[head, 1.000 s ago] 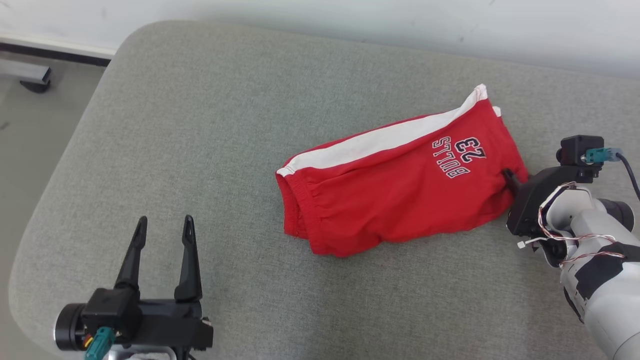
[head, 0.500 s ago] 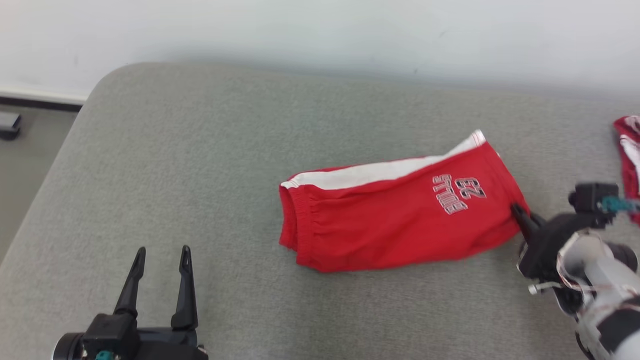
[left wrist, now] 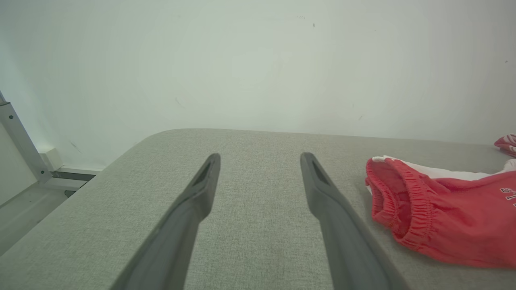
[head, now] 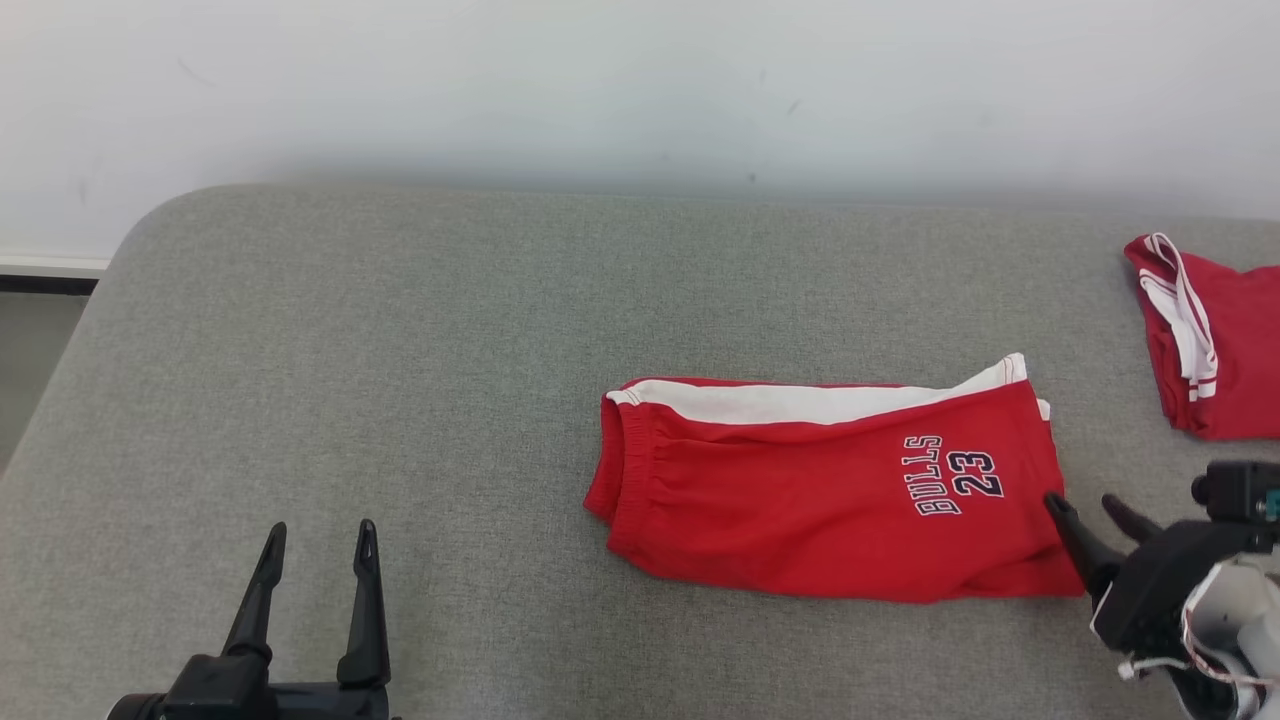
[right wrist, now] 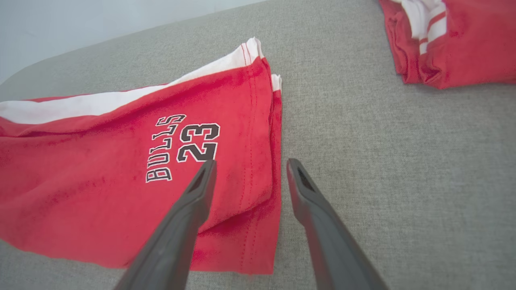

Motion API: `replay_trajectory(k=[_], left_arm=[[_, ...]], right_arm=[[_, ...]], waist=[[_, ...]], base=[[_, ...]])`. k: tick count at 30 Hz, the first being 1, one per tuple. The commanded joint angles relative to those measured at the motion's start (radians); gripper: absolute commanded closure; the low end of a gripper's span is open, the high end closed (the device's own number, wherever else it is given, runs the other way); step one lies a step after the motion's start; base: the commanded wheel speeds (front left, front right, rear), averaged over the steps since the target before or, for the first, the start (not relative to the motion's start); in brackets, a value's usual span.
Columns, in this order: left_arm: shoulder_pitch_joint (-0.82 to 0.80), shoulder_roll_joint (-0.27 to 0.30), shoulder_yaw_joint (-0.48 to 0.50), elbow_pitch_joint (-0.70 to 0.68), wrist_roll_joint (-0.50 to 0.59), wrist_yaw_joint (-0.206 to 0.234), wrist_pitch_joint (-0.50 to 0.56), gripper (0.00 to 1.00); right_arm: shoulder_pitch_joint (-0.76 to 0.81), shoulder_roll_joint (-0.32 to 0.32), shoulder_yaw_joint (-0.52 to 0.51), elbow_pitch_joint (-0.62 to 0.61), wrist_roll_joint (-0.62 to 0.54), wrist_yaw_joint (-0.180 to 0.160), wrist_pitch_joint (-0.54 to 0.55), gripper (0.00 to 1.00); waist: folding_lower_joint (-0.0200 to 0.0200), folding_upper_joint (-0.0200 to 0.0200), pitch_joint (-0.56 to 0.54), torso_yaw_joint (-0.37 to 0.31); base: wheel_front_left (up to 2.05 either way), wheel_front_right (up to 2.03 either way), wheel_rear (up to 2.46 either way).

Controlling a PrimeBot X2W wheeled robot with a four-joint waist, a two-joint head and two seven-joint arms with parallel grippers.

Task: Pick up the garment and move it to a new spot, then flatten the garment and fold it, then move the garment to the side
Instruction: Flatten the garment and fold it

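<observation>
Now the folded red Bulls shorts point(head: 830, 500) lie flat right of centre on the grey padded surface point(head: 400, 350), the right gripper point(head: 1085, 510) spread wide and empty at their leg hem, the left gripper point(head: 320, 530) likewise agape, holding nothing, well apart.

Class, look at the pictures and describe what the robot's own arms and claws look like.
The left claw and right claw each have two long, dark, tapering fingers with slotted tips, on a black housing. Behind the right one sits a pale forearm with thin red-and-white wires and a small black block.
</observation>
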Motion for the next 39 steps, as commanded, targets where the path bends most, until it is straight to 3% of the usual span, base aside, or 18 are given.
replay_trajectory(k=[1, 14, 25, 26, 27, 28, 29, 31, 39], left_arm=[[0.005, -0.002, -0.001, -0.005, 0.005, 0.002, -0.003, 0.0], [-0.04, -0.002, -0.03, 0.017, -0.021, 0.0, -0.003, 0.0], [-0.055, -0.002, -0.03, 0.019, -0.029, 0.006, -0.003, 0.0], [-0.055, -0.002, -0.028, 0.02, -0.029, 0.006, -0.003, 0.0], [-0.054, -0.002, -0.026, 0.02, -0.028, 0.006, -0.003, 0.0], [-0.053, -0.002, -0.024, 0.02, -0.027, 0.006, -0.003, 0.0], [-0.053, -0.002, -0.024, 0.02, -0.027, 0.006, -0.003, 0.0], [-0.054, -0.002, -0.019, 0.023, -0.024, 0.005, -0.003, 0.0], [-0.049, -0.002, -0.005, 0.038, -0.01, -0.003, -0.003, 0.0]], right_arm=[[-0.022, 0.003, -0.014, -0.009, -0.013, -0.003, 0.013, 0.0], [-0.162, 0.051, -0.131, 0.108, -0.216, -0.003, 0.279, 0.0], [-0.173, 0.091, -0.18, 0.186, -0.308, -0.003, 0.368, 0.0], [-0.17, 0.098, -0.18, 0.193, -0.31, -0.003, 0.383, 0.09], [-0.167, 0.104, -0.18, 0.198, -0.313, -0.003, 0.397, 0.25], [-0.167, 0.109, -0.182, 0.202, -0.316, -0.003, 0.407, 0.54], [-0.167, 0.109, -0.182, 0.202, -0.316, -0.003, 0.407, 0.54], [-0.171, 0.111, -0.191, 0.208, -0.318, -0.003, 0.415, 1.0], [-0.199, 0.059, -0.225, 0.211, -0.35, -0.003, 0.382, 1.0]], waist=[[0.0001, 0.0001, 0.004, -0.002], [0.0001, 0.0001, 0.043, 0.048], [0.0001, 0.0001, 0.069, 0.07], [0.0001, 0.0001, 0.07, 0.069], [0.0001, 0.0001, 0.069, 0.068], [0.0001, 0.0001, 0.069, 0.066], [0.0001, 0.0001, 0.069, 0.066], [0.0001, 0.0001, 0.066, 0.062], [0.0001, 0.0001, 0.03, 0.046]], base=[[0.0, 0.0, 0.0], [0.0, 0.0, 0.0], [0.0, 0.0, 0.0], [0.0, 0.0, 0.0], [0.0, 0.0, 0.0], [0.0, 0.0, 0.0], [0.0, 0.0, 0.0], [0.0, 0.0, 0.0], [0.0, 0.0, 0.0]])
